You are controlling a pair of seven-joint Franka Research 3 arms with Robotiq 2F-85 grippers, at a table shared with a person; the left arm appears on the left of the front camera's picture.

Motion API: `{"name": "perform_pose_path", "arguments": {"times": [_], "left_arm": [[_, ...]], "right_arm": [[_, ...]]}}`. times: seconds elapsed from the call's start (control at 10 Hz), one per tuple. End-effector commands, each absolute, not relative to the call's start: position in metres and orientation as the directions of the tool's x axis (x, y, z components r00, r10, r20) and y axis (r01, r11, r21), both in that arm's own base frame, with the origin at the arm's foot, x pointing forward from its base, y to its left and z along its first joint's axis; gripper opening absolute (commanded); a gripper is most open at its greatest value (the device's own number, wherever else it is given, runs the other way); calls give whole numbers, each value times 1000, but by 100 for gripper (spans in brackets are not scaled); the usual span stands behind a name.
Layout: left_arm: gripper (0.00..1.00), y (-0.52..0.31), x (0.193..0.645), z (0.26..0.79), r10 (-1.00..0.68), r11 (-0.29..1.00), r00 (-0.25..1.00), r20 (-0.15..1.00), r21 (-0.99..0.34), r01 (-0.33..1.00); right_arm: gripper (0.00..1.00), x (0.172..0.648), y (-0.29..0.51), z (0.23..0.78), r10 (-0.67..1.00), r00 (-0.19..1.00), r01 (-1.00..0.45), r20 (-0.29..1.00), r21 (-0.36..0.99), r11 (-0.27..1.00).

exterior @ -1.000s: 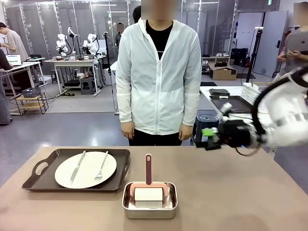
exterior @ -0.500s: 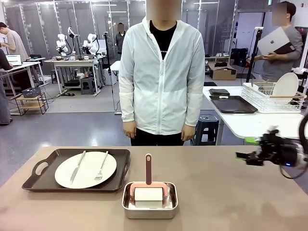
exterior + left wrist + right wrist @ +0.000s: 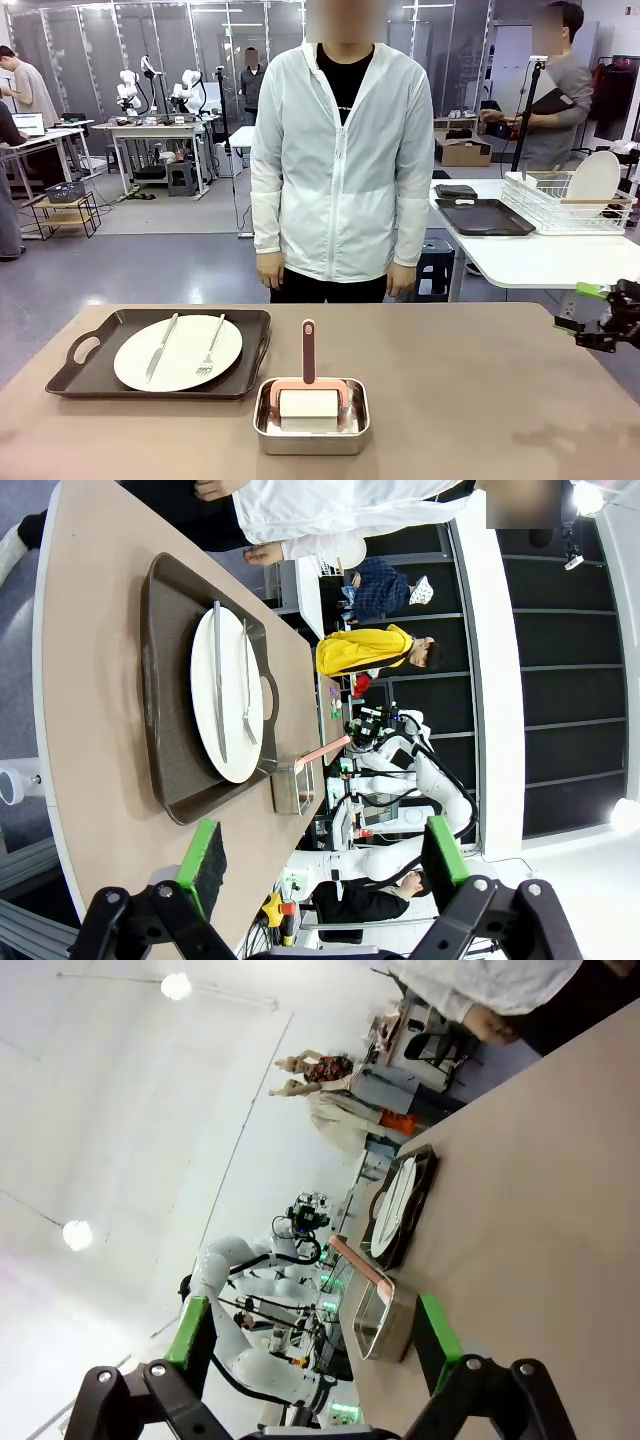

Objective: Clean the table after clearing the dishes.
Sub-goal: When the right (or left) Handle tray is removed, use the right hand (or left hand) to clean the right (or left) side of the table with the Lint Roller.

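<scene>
Plain matte taupe worktop [image 3: 480, 400]. The dark brown handled tray [image 3: 110, 325] sits on its left part. On the tray is one white plate [image 3: 185, 358], with the knife [image 3: 161, 347] and fork [image 3: 210, 345] lying side by side on it. Just right of the tray and nearer me is a small steel pan [image 3: 310, 444] holding a roller [image 3: 308, 352]. Its pink handle points away toward the person [image 3: 340, 150] standing at the far side, arms down.

My right hand [image 3: 582, 310] hangs at the worktop's right edge, partly cut off by the frame, jaws spread wide with nothing between them. My left hand [image 3: 322, 852] is also wide open and empty, facing the worktop from the tray's side.

Behind on the right, a white table [image 3: 540, 262] carries a dish rack [image 3: 560, 205] with a second plate [image 3: 595, 178] standing in it. Beside the rack lies a second tray [image 3: 485, 218]. Whatever lies past it is too small to tell. Grey floor, more benches far back.
</scene>
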State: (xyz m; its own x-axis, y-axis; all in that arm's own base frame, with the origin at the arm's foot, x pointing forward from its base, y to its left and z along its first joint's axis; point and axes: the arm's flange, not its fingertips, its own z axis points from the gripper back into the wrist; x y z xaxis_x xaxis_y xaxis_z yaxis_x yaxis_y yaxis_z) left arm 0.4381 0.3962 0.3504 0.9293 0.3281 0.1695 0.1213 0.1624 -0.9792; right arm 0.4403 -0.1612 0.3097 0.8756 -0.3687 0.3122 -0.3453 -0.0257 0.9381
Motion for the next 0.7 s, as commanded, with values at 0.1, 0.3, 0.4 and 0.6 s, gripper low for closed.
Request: {"name": "perform_pose_path", "arguments": {"times": [0.1, 0.3, 0.4, 0.6], "left_arm": [[100, 398, 436, 352, 332, 167, 927, 175, -978, 125], [100, 398, 436, 352, 332, 167, 927, 175, -978, 125], [100, 398, 436, 352, 332, 167, 927, 175, -978, 125], [100, 398, 436, 352, 332, 167, 927, 175, -978, 125]], "right_arm": [[100, 442, -150, 309, -349, 884, -346, 312, 937, -38], [100, 442, -150, 309, -349, 884, -346, 312, 937, -38], [100, 442, -150, 309, -349, 884, -346, 312, 937, -38], [100, 442, -150, 309, -349, 884, -346, 312, 937, -38]]}}
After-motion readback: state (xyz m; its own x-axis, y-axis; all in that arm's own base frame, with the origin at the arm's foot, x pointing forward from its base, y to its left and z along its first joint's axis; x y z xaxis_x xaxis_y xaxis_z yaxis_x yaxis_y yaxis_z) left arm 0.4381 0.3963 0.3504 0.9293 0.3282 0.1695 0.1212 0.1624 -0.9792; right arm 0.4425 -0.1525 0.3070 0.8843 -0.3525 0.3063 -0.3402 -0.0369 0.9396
